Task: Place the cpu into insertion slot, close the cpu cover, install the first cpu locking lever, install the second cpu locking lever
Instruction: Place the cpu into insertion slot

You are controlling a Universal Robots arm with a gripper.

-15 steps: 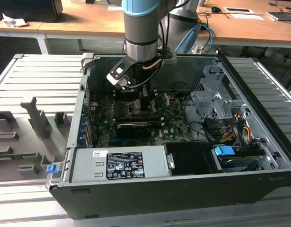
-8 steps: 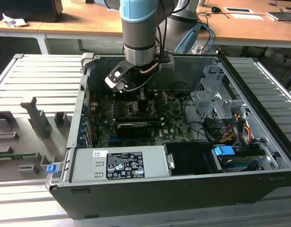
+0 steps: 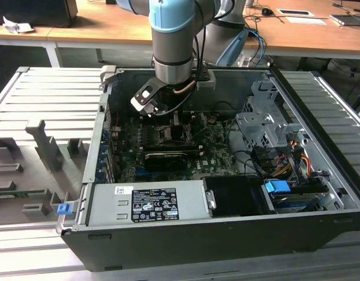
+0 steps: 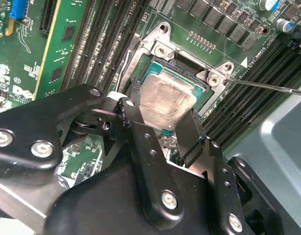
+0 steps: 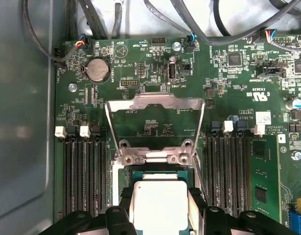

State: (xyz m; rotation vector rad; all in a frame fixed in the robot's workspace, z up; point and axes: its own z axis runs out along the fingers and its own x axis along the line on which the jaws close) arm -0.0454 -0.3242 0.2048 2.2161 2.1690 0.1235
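- hand (image 4: 163, 116) pressed onto the cpu (image 4: 165, 103) from two opposite edges, one black finger on each side; in the first wrist view the same grip shows, hand (image 5: 159, 205) around the cpu (image 5: 157, 200).
- cpu lies flat, silvery top up, directly over the insertion slot (image 4: 185, 66); whether it is fully seated or just above the contacts cannot be told.
- cpu cover (image 5: 155, 102) stands swung open, away from the slot, hinged at the slot's edge, its square window showing the green motherboard (image 5: 140, 58) behind.
- thin metal rod (image 4: 267, 86) runs out from one corner of the slot's silver frame, across the memory slots (image 4: 248, 98).
- memory slots flank the insertion slot on both sides in the first wrist view.
- in the exterior view the arm (image 3: 174, 52) reaches straight down into the open computer case (image 3: 320, 99), over the middle of the board.
- computer case lies on its side on a grey ribbed worktop (image 3: 39, 93).
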